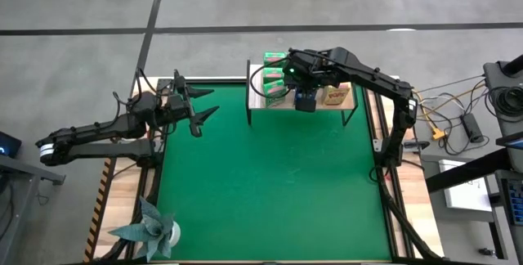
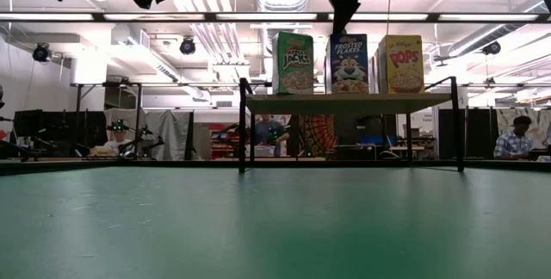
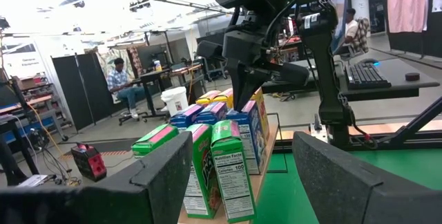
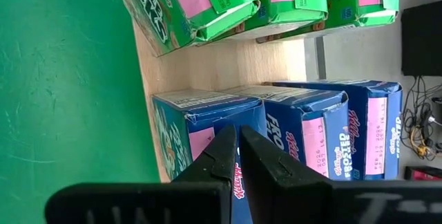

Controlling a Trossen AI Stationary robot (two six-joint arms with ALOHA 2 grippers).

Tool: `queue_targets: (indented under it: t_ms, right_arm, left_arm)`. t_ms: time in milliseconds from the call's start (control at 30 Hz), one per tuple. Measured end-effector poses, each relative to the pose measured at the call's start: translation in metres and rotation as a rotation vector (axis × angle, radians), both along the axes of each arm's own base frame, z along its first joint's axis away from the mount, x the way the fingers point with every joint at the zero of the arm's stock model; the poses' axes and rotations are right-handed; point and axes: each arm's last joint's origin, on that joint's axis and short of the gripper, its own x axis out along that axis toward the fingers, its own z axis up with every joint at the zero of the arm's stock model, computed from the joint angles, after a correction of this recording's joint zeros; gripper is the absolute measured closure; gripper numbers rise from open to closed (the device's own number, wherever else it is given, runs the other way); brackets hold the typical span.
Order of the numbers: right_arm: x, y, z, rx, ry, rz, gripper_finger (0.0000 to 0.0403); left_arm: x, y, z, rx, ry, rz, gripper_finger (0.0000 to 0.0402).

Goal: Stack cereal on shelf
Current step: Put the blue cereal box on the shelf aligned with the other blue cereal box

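Note:
The shelf (image 2: 344,104), a light wooden board on thin black legs, stands at the mat's far edge. Cereal boxes stand upright on it in rows: green (image 2: 294,62) at the left, blue (image 2: 349,64) in the middle, yellow (image 2: 403,64) at the right. My right gripper (image 4: 233,137) is shut and slants down from above, its tips at the top of the front blue box (image 4: 197,124); it also shows in the low view (image 2: 343,25). My left gripper (image 1: 204,111) hangs open above the mat's far left, pointing level at the shelf, with nothing between its fingers. My right gripper's shut fingertips (image 2: 339,29) stand right at the top face (image 4: 200,144) of the front blue box, coming from above and slanting down. I cannot tell whether they touch it. The box stands upright on the shelf.
The green mat (image 1: 270,183) spreads out in front of the shelf. A folded teal paper plant (image 1: 151,231) sits at its near left corner. Cables and gear (image 1: 458,126) lie off the table's right side. People sit at desks in the room beyond.

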Motion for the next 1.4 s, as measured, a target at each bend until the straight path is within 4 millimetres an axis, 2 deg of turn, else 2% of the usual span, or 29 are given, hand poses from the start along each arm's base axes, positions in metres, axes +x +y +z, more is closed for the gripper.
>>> queue_targets:
  t_ms: [1400]
  right_arm:
    - [-0.0015,-0.0002,-0.0011,-0.010,0.017,-0.030,0.0390]
  left_arm:
    - [0.0000,0.0000,0.0000,0.000,0.000,0.000,0.0168]
